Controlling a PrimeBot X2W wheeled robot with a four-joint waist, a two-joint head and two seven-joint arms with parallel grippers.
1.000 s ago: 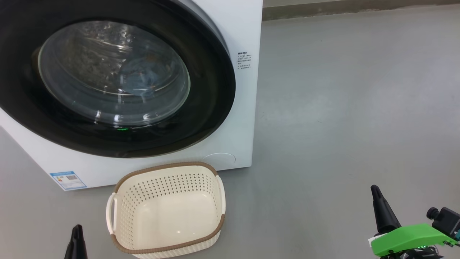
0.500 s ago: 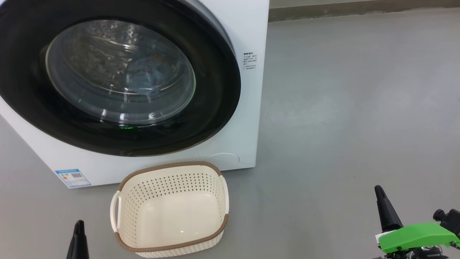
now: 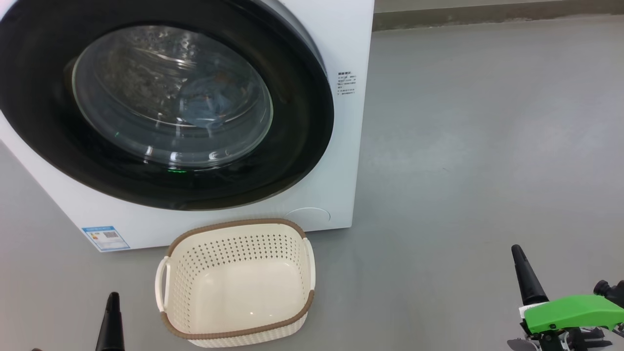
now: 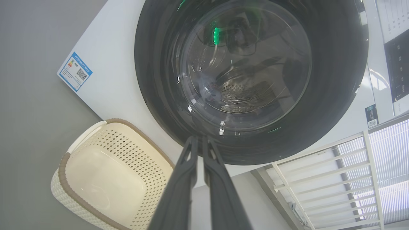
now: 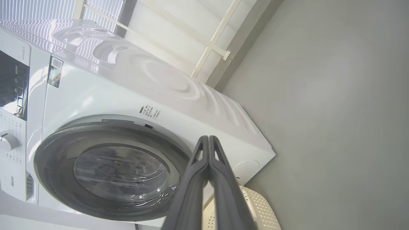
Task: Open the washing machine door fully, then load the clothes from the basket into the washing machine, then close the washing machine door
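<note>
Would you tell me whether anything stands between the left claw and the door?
Nothing visible does. The left claw points straight at the lower part of the door, and the basket sits off to one side of that line.

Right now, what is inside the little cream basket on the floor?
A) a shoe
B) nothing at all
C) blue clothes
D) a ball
B: the basket shows only its bare cream bottom, while the blue clothes sit behind the glass of the washing machine door.

head camera turned left toward the washing machine.
</note>
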